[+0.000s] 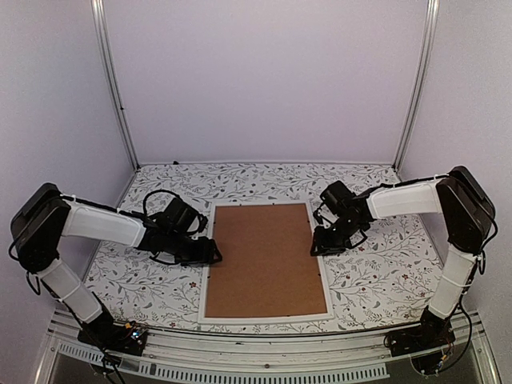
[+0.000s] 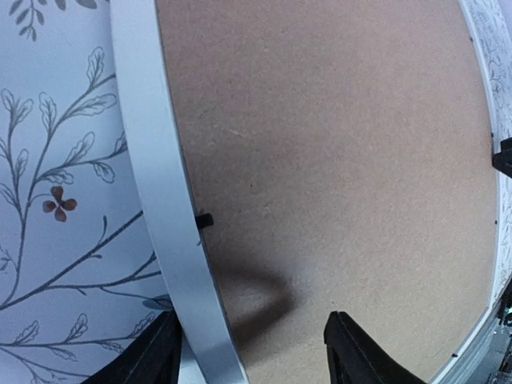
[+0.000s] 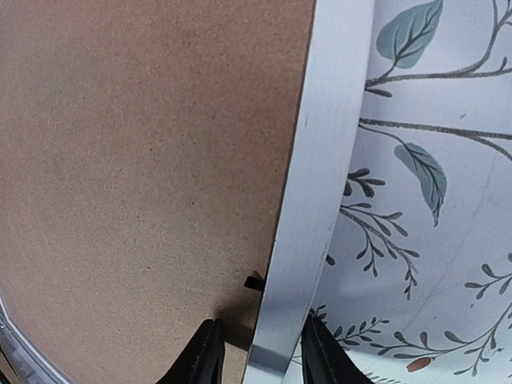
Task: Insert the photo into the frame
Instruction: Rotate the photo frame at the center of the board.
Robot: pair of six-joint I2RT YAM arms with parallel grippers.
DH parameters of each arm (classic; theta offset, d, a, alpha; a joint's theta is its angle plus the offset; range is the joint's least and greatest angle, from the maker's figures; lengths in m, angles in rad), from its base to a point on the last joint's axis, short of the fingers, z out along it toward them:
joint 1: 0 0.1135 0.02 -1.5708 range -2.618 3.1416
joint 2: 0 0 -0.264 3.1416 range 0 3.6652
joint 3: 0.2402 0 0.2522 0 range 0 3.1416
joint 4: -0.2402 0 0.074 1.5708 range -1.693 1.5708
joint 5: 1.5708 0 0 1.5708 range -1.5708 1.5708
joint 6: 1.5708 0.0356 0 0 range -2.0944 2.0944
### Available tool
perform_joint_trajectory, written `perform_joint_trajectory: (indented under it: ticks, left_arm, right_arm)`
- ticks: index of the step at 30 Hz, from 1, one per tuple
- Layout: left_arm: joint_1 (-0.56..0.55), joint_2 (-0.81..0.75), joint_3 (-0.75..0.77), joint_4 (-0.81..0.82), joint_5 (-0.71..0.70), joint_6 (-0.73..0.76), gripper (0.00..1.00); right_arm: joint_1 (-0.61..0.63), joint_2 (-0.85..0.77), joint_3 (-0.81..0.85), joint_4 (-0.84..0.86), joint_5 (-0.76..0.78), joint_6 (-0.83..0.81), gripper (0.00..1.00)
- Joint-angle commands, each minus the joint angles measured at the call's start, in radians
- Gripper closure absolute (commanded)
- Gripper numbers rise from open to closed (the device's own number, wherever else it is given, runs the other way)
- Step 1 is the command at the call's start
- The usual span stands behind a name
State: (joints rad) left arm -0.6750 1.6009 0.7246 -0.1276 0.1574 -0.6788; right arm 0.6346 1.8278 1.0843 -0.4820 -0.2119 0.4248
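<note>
L arm (image 1: pixel 104 226) reaches in from the left edge of the table (image 1: pixel 384 264), which has a leaf-print cover. L gripper (image 1: pixel 210 254) sits low at the left rail of the frame (image 1: pixel 264 318), approx halfway along it. Top view shows only that it's at the rail. L wrist cam shows more: the L gripper (image 2: pixel 252 320) is released, jaws spread much wider than the rail. One finger (image 2: pixel 156 356) is over the leaf print, the other over the brown side, and the white rail runs btwn them w/ room to spare. That cam also picks up a small black tab (image 2: pixel 205 219) on the rail's inner edge, too small to see from above.

The frame lies flat mid-table, long sides running away from the arm bases. The brown backing panel (image 1: pixel 264 256) fills its opening, so what's under the panel can't be seen in any view. Only the top view shows the whole frame.

R gripper (image 1: pixel 322 244) is at the right rail, roughly opposite the L one. In the R wrist cam, the R gripper (image 3: pixel 260 320) straddles the rail, fingers (image 3: pixel 204 360) close on either side. A sliver of brown shows btwn the inner finger and the rail, and whether it's pinching the rail can't be told. Another black tab (image 3: pixel 254 282) sits at the inner edge there. R arm (image 1: pixel 404 200) comes in from the right.
</note>
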Motion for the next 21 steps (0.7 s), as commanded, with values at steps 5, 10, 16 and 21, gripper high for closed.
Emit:
perform_joint_trajectory:
  ticks: [5, 10, 16, 21]
  left_arm:
    - [-0.078, -0.104, -0.094, 0.023, 0.117, -0.001, 0.42]
    - [-0.118, -0.186, -0.118, -0.042, 0.216, 0.128, 0.48]
    - [-0.118, -0.319, -0.055, -0.166, 0.068, 0.230, 0.40]
    - [-0.032, -0.283, 0.086, -0.193, -0.062, 0.280, 0.33]
  right_arm:
    - [0.005, 0.044, 0.062, -0.069, 0.146, -0.080, 0.80]
    - [-0.004, 0.124, 0.131, -0.113, 0.292, -0.158, 0.87]
    - [-0.029, 0.207, 0.235, -0.133, 0.371, -0.261, 0.89]
    - [-0.033, 0.237, 0.299, -0.135, 0.419, -0.329, 0.78]
